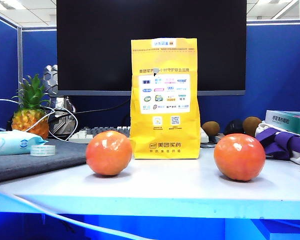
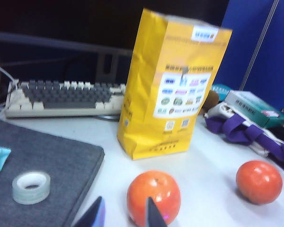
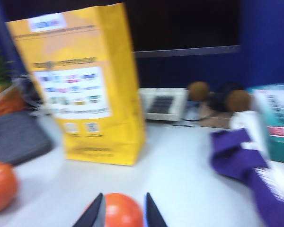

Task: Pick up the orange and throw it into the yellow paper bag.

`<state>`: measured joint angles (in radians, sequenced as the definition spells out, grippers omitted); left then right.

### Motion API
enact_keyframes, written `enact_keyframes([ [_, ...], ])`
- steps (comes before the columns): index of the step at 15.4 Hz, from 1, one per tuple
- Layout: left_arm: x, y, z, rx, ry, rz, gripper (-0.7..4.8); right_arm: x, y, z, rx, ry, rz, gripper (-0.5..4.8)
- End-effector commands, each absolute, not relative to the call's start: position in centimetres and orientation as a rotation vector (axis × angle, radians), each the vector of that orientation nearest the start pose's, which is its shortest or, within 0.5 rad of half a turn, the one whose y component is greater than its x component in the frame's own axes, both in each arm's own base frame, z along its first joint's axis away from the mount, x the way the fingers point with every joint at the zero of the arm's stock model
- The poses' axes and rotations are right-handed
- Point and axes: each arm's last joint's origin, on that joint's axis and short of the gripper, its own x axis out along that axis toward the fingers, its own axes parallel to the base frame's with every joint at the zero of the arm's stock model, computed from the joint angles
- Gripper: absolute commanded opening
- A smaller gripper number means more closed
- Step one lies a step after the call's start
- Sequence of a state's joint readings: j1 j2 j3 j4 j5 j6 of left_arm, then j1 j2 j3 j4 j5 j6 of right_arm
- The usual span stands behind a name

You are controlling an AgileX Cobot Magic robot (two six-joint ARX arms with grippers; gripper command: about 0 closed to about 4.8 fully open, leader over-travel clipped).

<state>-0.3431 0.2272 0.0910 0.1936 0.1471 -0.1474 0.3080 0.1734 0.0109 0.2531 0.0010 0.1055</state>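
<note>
Yellow paper bag point(image 1: 165, 100) upright mid-table. Orange point(image 1: 239, 156) sits at its 4 o'clock, well apart; the paler fruit point(image 1: 109, 152) at its 8 o'clock. Right gripper point(image 3: 122, 215) hangs short of the orange, left gripper point(image 2: 123, 217) short of the paler fruit. Both part open, holding nothing.

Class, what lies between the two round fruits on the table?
Exterior view: bare table; the yellow paper bag stands behind. Left tool and right tool hover short of them.
</note>
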Motion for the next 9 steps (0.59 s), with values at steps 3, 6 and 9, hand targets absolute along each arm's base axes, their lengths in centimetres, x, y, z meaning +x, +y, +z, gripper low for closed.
enact_keyframes([
  [3,11.5,-4.5,24.0,-0.166,0.069,-0.474,1.23,9.8,3.2,21.1,0.111,-0.19,0.332,1.18],
  [6,13.6,-5.3,27.7,-0.077,0.185,-0.468,1.23,9.9,3.0,23.6,0.071,-0.164,0.261,1.22],
  [9,16.4,-6.4,31.5,0.042,0.317,-0.525,2.13,11.4,3.4,25.8,0.024,0.009,0.237,2.51],
])
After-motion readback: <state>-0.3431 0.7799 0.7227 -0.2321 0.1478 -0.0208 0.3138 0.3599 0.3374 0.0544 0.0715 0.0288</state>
